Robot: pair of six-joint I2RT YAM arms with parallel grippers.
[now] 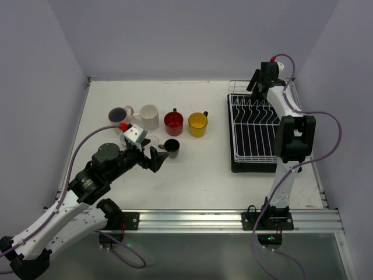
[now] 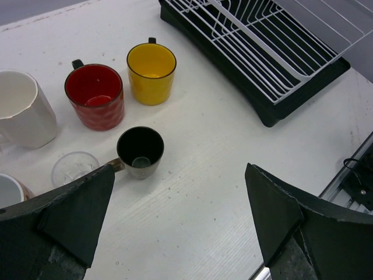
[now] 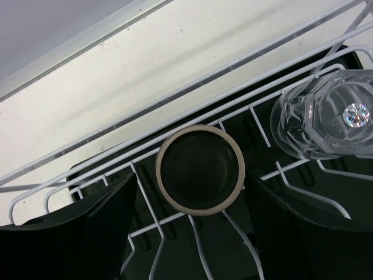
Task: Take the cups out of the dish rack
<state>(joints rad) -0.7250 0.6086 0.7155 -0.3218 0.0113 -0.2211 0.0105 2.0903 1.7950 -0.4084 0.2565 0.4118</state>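
Observation:
Several cups stand on the table: a pale cup with purple inside (image 1: 119,112), a white cup (image 1: 149,116), a red cup (image 1: 173,122), a yellow cup (image 1: 198,123) and a small black cup (image 1: 171,146). My left gripper (image 1: 153,160) is open and empty, just near of the black cup (image 2: 140,150); a clear glass (image 2: 74,168) stands beside its left finger. My right gripper (image 1: 254,87) is open over the far left corner of the white dish rack (image 1: 256,125). Its fingers flank a dark cup with a pale rim (image 3: 200,169) in the rack. A clear glass (image 3: 329,114) lies in the rack beside it.
The rack sits on a black tray (image 2: 274,111) at the right of the table. Grey walls close in the far and side edges. A metal rail (image 1: 233,220) runs along the near edge. Another pale cup (image 2: 9,189) shows at the left wrist view's edge.

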